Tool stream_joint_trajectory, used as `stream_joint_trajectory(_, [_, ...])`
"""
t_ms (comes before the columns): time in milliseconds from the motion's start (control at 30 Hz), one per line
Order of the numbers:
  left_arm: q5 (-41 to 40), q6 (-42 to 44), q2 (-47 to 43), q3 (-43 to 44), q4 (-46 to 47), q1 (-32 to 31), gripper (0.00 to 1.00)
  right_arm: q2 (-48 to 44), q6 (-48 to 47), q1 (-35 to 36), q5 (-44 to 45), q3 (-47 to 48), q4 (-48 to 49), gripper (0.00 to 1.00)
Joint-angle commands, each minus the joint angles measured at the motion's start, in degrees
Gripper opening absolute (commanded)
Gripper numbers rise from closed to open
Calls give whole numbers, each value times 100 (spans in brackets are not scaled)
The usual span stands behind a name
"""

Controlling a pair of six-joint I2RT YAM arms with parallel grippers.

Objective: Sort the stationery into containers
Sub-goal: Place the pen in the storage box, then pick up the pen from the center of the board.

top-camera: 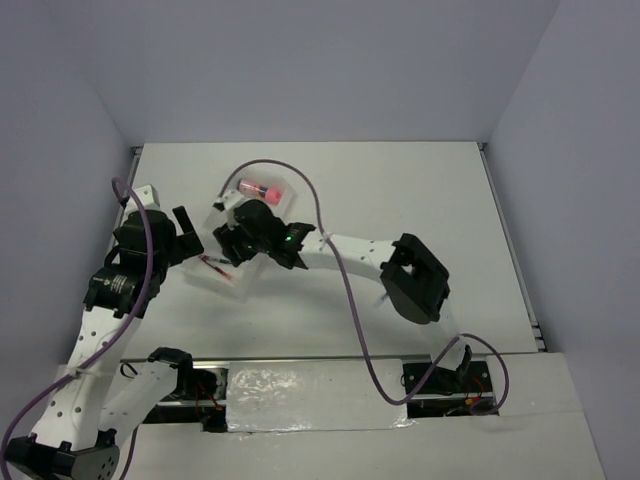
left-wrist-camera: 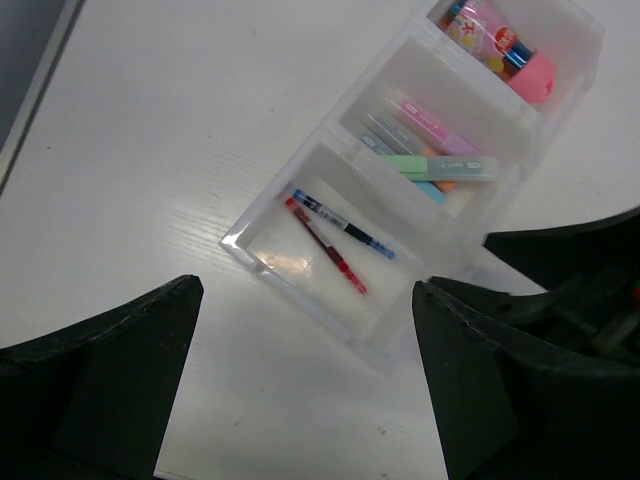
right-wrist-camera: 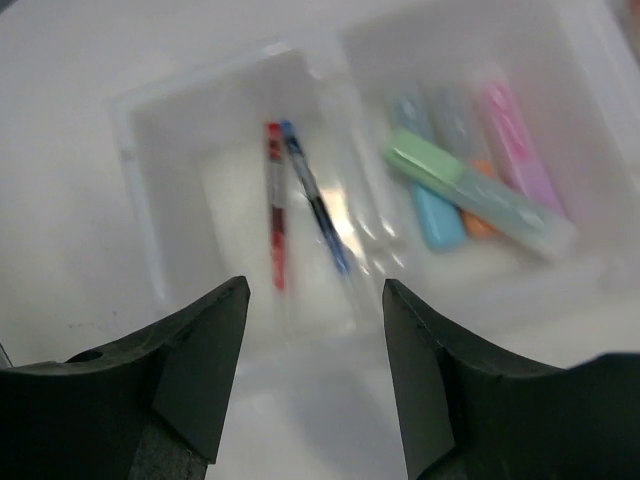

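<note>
The clear three-compartment tray [left-wrist-camera: 262, 262] lies on the white table. Its near compartment holds a blue pen [left-wrist-camera: 345, 225] and a red pen [left-wrist-camera: 325, 245] side by side. In the middle compartment lie a green highlighter [left-wrist-camera: 440, 165], a pink-purple one [left-wrist-camera: 430, 125], a blue one [left-wrist-camera: 432, 191] and an orange one [left-wrist-camera: 447, 184]. The far compartment holds the pink-red tube [left-wrist-camera: 505, 50]. My right gripper [right-wrist-camera: 315, 285] hangs open and empty just above the pen compartment, over the red pen [right-wrist-camera: 274, 215] and blue pen [right-wrist-camera: 315, 200]. My left gripper [left-wrist-camera: 305, 288] stands open beside the tray's near end, holding nothing.
The right arm [top-camera: 350, 255] reaches across the table from the right to the tray [top-camera: 215, 277]. The left arm [top-camera: 130, 270] stands close on the tray's left. Walls border the table on three sides. A purple cable [top-camera: 345, 290] loops over the right arm.
</note>
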Motion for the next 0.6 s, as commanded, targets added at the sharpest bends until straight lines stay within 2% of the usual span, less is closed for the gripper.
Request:
stream_joint_trajectory(0, [691,157,173,59,540,28,99,-1448,995,-583,794,-776,70,64])
stream_joint_trajectory(33, [1312,131,296,103,637,-50,99,-1817,1363,-741,1067,-1440,-218,64])
stream_joint_trajectory(67, [1570,-60,445,129,865,-173,99,-2639,2089,-1143,1305,-1856,-378,64])
stream_joint_trajectory(100, [1721,-176,821,155,997,-426,99,-3091,2392,-1313,1812,-2252,-553,64])
stream_joint_trajectory(133, [1539,-342,1059,278,1138,-1264,99,-3565,2665,-1488,2104,-2986,-1007,65])
stream_joint_trajectory(167, [1407,-587,1323,366,1270,-1742,99,-4031,3007,-1708,2437,-3307,-1256,67])
stream_joint_trajectory(200, [1258,-659,1926,454,1637,-2234,99,-4915,3106,-1814,3059,-3563,-1554,68])
stream_joint_trajectory(233, [1126,-730,2280,698,1806,-2987,99,-5341,3177,-1928,3308,-3904,-2183,73])
stream_joint_trajectory(267, [1281,-713,2640,849,1990,-3213,99,-5719,3317,-1982,3546,-3986,-2546,77])
stream_joint_trajectory(300, [1683,-643,3331,1085,2584,-3545,99,-6454,3353,-2095,3888,-4048,-3185,78])
stream_joint_trajectory(367, [1861,-215,4342,1567,3254,-3855,99,-7448,3353,-2149,4136,-3988,-3934,78])
stream_joint_trajectory(400, [1828,-116,4706,1571,3257,-4022,99,-7750,3318,-2158,4137,-3987,-3939,78])
stream_joint_trajectory(500, [1732,481,6039,3103,2933,-4584,97,-8507,3283,-2158,4120,-3786,-4753,82])
stream_joint_trajectory(567, [1434,928,6613,3328,3098,-4928,98,-8983,3204,-2158,3997,-3741,-4931,86])
